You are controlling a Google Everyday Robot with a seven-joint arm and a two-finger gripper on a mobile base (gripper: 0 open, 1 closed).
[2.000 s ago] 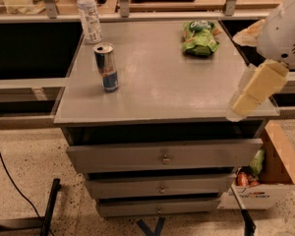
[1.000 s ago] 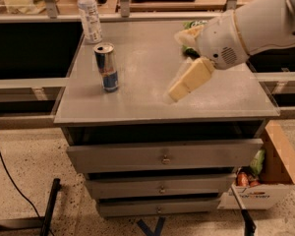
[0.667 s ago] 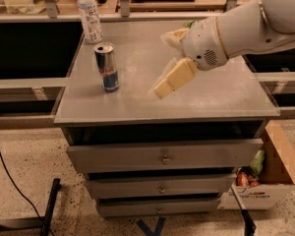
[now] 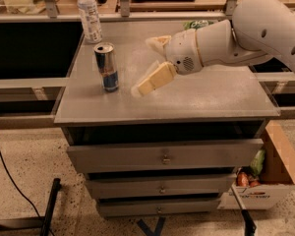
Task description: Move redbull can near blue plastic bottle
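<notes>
Two uprights on table (image 4: 211,95) left: redbull can (image 4: 106,68), blue plastic bottle (image 4: 89,14) farther, label unreadable; gripper (image 4: 146,65) right of can, jaws spread; green bag (image 4: 199,23) behind.

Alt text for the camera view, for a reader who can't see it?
The open gripper hovers over a grey drawer cabinet, close beside the upright redbull can. The blue plastic bottle stands apart behind the can, at the back edge.
</notes>
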